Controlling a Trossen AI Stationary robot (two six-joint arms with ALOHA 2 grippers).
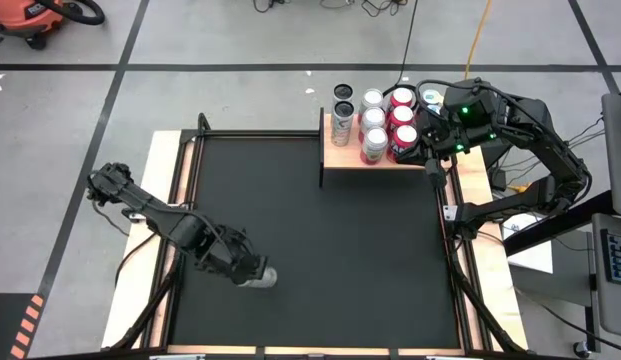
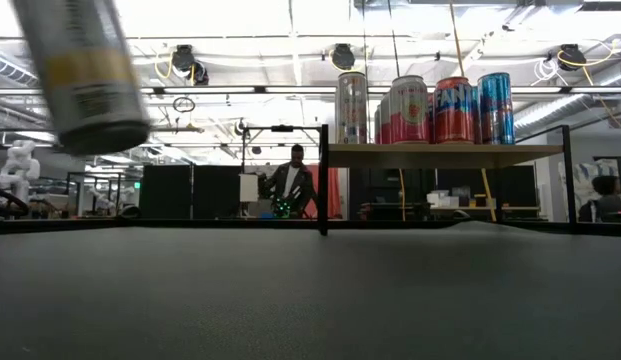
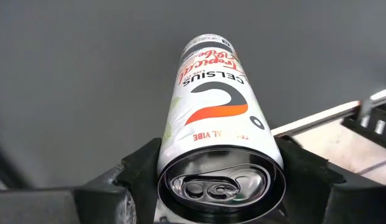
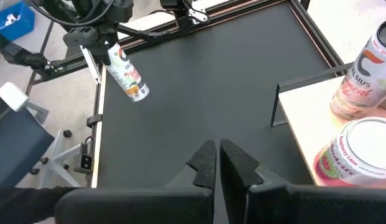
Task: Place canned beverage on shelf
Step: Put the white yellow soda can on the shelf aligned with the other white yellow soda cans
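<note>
Left gripper (image 3: 220, 171) clamping can (image 3: 214, 118), label "CELSIUS"

Your lighting: bright, even, overhead ceiling strips (image 2: 290, 45) glaring in low view, near can (image 2: 85, 70) blurred, mat (image 1: 310, 240) dark and matte, shadows faint.

A robotics lab, probably: bare ceiling ducts (image 2: 580, 100) upper right, a white robot figure (image 2: 18, 165) far left, floor tape lines (image 1: 120, 66) above
</note>
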